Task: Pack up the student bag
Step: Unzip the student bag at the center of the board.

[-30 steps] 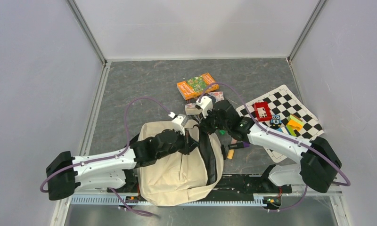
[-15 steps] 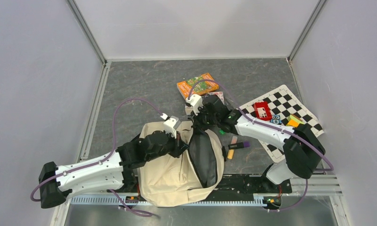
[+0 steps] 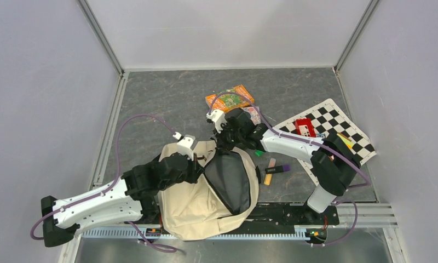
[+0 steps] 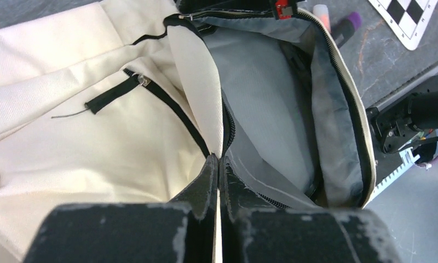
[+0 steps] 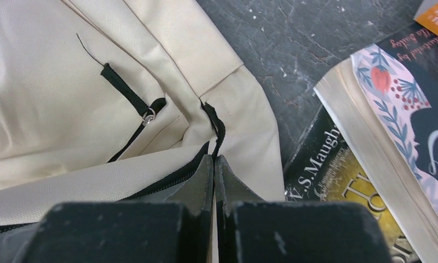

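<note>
The student bag (image 3: 192, 200), cream fabric with black zipper trim, lies at the near middle of the table with its mouth held wide. Its dark grey lining (image 3: 228, 183) shows inside. My left gripper (image 3: 201, 160) is shut on the cream left edge of the opening (image 4: 197, 82), pinching the fabric at the zipper line (image 4: 220, 164). My right gripper (image 3: 223, 145) is shut on the far end of the opening (image 5: 213, 161), where the black zipper tape ends. A front pocket zipper pull (image 5: 148, 116) lies flat on the cream panel (image 5: 58, 104).
An orange book (image 3: 230, 99) lies beyond the bag. A dark book (image 5: 337, 181) and a floral book (image 5: 408, 104) sit right beside my right gripper. Markers (image 3: 276, 169) lie right of the bag. A chessboard (image 3: 337, 118) with a red box (image 3: 304, 128) is at the right.
Both arms have moved left, each keeping its pinch on the bag's edge. The opening has spread wider, and more grey lining shows.
</note>
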{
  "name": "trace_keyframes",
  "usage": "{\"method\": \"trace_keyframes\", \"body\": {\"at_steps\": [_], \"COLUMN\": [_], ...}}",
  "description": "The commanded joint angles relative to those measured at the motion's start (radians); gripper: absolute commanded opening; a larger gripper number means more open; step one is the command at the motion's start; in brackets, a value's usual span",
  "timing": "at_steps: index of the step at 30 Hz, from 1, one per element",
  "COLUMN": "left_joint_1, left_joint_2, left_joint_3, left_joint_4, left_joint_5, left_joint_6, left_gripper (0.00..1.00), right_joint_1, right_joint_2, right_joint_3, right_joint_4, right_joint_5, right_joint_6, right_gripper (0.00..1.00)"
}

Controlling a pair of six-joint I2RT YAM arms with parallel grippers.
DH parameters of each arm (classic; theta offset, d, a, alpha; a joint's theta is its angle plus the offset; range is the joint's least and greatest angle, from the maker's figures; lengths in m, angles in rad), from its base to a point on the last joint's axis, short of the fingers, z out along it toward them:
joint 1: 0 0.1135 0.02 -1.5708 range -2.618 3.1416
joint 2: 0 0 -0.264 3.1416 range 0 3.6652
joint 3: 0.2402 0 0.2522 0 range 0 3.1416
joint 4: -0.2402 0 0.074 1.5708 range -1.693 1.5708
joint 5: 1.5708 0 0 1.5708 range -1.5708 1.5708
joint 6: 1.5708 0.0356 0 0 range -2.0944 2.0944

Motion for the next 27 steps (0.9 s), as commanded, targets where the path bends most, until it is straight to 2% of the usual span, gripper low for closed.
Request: {"method": "trace_keyframes", "body": {"at_steps": [1,4,7,12,14,18,25,27], "left_joint_1": [-0.007,-0.008,-0.007,-0.007,-0.008,-0.007,-0.007,-0.008], "left_joint_2": [-0.072,-0.096,-0.127,-0.186,-0.185,-0.147,-0.024,0.019], "left_joint_3": [-0.013,-0.055,-0.124,-0.234,-0.237,-0.226,-0.206,-0.186], "left_joint_4": [-0.117,-0.139,-0.079,0.169,0.197,0.227,0.386,0.404], "left_joint_5": [-0.039,-0.088,-0.101,-0.109,-0.136,-0.153,-0.048,-0.034], "left_joint_6": [-0.124,-0.227,-0.348,-0.428,-0.434,-0.427,-0.378,-0.368], "left_gripper": [0.02,0.02,0.03,0.36,0.44,0.69,0.97,1.00], "right_joint_1": [-0.020,-0.019,-0.020,-0.017,-0.015,-0.007,0.023,0.032], "right_joint_2": [0.056,0.073,0.076,0.069,0.059,0.035,0.016,0.010], "right_joint_3": [0.037,0.037,0.017,-0.026,-0.046,-0.089,-0.116,-0.121], "right_joint_4": [0.045,0.051,0.072,0.112,0.127,0.146,0.188,0.193], "right_joint_5": [0.078,0.061,0.054,0.054,0.070,0.118,0.236,0.265], "right_joint_6": [-0.012,-0.010,0.028,0.078,0.100,0.149,0.199,0.208], "right_gripper": [0.00,0.00,0.00,0.00,0.00,0.00,0.00,0.00]}}
